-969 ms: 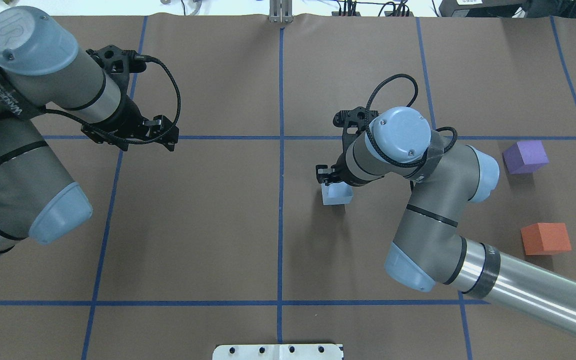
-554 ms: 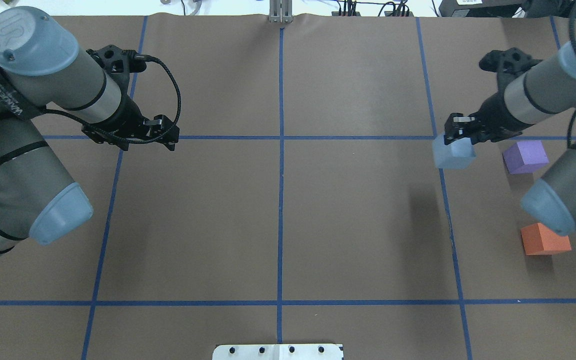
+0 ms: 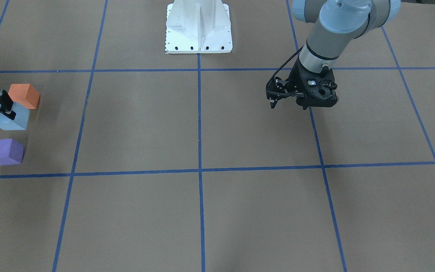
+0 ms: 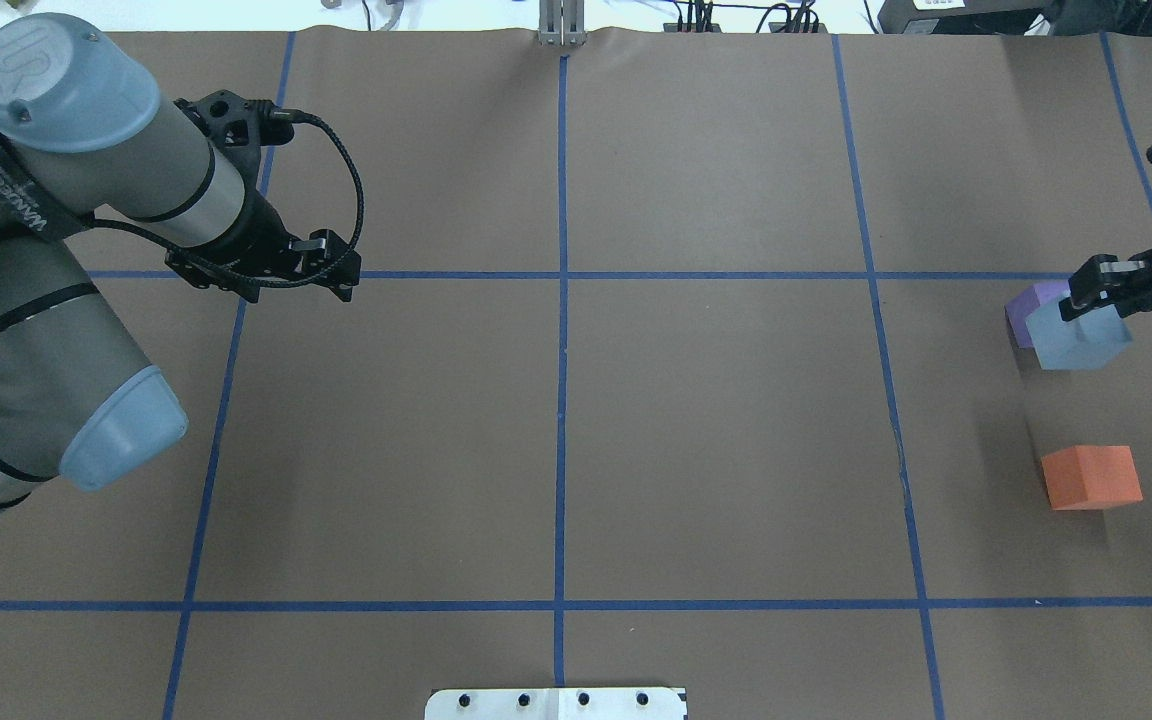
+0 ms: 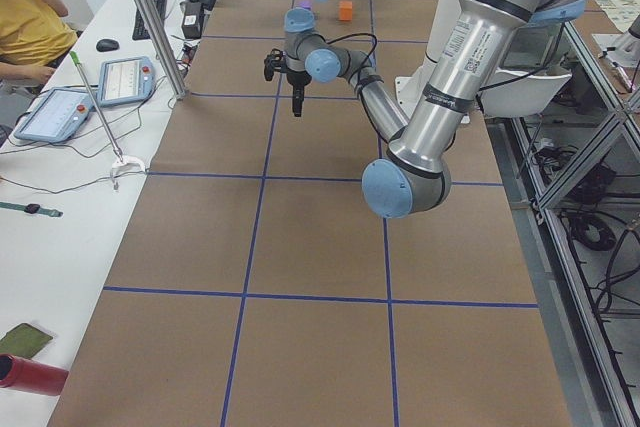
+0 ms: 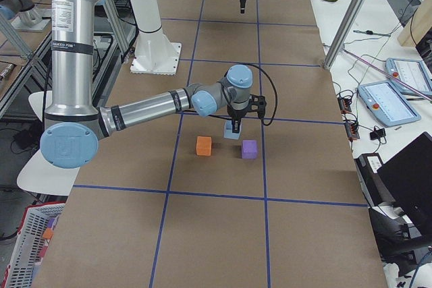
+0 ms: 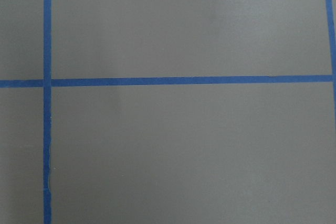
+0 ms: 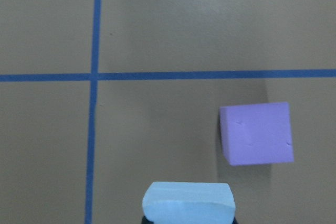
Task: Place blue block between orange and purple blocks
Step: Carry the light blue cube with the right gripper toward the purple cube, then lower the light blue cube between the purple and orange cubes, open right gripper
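Right arm: the big change. A second ago it was bent over the table's middle. It has since swung out to the far right, and only its wrist shows in the overhead view.

Left arm: same pose throughout, parked. Left gripper (image 4: 341, 282) hangs over bare paper and tape lines. Its jaws are wide open.

Right gripper (image 4: 1096, 303): clamped on the blue block (image 4: 1078, 342), which travelled with it and hangs just under the fingers, apparently clear of the table.

Purple block (image 4: 1028, 302): just beside the hand, on its far side from the robot, unmoved.

Orange block (image 4: 1091, 478): on the hand's robot-ward side, farther off, unmoved.

Judgement: the carry is nearly finished. Still to do: centre over the gap, lower, let go. The likely risk is nudging the purple block.
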`<move>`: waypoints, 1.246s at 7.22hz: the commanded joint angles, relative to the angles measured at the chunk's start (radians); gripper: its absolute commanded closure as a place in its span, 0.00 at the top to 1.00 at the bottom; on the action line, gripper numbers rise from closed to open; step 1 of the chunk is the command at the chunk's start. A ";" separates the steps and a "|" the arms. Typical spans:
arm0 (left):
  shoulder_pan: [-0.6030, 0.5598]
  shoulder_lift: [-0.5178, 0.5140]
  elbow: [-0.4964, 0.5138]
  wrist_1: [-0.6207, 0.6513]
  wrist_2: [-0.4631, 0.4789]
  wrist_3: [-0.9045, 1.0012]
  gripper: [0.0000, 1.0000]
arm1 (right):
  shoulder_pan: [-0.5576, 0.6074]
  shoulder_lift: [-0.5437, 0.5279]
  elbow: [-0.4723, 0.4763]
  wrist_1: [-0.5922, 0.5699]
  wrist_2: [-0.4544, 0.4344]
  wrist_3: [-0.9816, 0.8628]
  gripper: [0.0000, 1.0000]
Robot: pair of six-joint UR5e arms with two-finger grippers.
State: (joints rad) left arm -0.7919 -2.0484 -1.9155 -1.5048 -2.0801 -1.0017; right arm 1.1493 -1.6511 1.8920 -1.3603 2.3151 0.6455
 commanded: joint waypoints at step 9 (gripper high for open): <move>0.000 -0.003 -0.002 0.000 -0.001 -0.002 1.00 | -0.077 0.056 -0.171 0.004 -0.025 -0.007 0.27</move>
State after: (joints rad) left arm -0.7915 -2.0509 -1.9175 -1.5049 -2.0812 -1.0032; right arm 1.0780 -1.6035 1.7357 -1.3567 2.2970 0.6382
